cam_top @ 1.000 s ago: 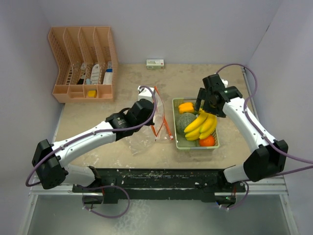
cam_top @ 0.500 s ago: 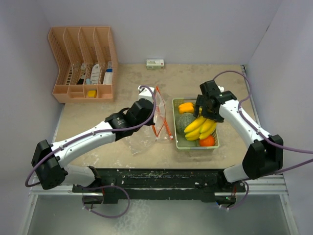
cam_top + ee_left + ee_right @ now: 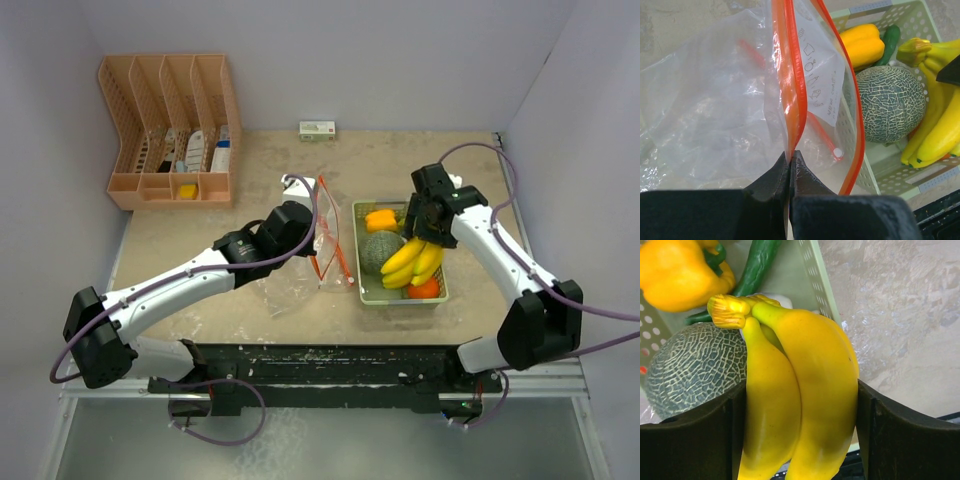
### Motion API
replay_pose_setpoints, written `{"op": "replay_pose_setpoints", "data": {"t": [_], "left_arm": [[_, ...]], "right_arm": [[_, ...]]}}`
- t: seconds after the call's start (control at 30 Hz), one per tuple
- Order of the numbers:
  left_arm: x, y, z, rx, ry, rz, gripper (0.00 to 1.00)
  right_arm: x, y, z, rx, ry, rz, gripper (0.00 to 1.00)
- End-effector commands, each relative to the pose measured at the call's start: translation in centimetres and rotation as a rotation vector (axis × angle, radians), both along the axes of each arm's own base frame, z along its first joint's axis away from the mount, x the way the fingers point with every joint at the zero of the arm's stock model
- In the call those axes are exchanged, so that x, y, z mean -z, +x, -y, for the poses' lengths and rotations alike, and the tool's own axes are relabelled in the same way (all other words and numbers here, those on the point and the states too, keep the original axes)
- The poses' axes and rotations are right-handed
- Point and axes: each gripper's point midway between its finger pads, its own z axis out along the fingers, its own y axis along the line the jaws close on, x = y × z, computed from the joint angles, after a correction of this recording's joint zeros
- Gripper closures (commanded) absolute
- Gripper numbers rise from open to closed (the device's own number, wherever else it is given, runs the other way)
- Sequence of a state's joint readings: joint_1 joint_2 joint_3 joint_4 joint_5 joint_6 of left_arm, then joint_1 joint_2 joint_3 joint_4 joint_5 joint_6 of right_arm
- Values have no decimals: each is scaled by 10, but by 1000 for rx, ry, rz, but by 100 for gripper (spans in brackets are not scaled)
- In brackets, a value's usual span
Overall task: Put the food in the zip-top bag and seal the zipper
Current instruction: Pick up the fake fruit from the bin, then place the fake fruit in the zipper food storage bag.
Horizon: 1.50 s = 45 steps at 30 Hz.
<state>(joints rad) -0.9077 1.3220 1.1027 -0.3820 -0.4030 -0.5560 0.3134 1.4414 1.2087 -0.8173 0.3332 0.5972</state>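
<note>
The clear zip-top bag [image 3: 293, 283] lies left of the pale green basket [image 3: 357, 268]. My left gripper [image 3: 303, 226] is shut on one side of its red-orange zipper strip [image 3: 796, 75] and holds the mouth open and upright; the white slider [image 3: 838, 151] sits low on the strip. In the left wrist view my left gripper [image 3: 790, 156] pinches the strip. The banana bunch [image 3: 413, 262], bell pepper [image 3: 380, 219], melon [image 3: 380, 249] and orange fruit [image 3: 425, 289] are in the basket. My right gripper [image 3: 421, 232] is over the basket, and in the right wrist view [image 3: 799, 397] it is shut on the banana bunch [image 3: 810, 365].
A dark green vegetable [image 3: 757, 265] lies in the basket right of the pepper [image 3: 680, 275]. A peach slotted organiser [image 3: 170, 130] with small packets stands at the back left. A small white box [image 3: 317, 129] sits by the back wall. Walls close in the left and right sides.
My right gripper has come down and slightly left onto the banana bunch, and the bunch has shifted a little. The left gripper and bag have barely moved.
</note>
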Motion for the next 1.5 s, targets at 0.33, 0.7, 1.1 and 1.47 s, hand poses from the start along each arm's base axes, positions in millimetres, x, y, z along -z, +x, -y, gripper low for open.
{"op": "replay_pose_setpoints", "data": {"t": [0.33, 0.7, 1.1, 1.47], "left_arm": [[-21, 4, 11, 28, -64, 39, 100], [-24, 12, 26, 34, -94, 38, 100], [-69, 21, 42, 16, -271, 118, 100], [-80, 25, 51, 27, -326, 140, 100]], "right_arm": [[-152, -23, -54, -364, 328, 396, 58], [-222, -63, -148, -832, 844, 585, 61], [-203, -50, -158, -682, 997, 547, 61], [-191, -36, -164, -608, 1054, 540, 62]]}}
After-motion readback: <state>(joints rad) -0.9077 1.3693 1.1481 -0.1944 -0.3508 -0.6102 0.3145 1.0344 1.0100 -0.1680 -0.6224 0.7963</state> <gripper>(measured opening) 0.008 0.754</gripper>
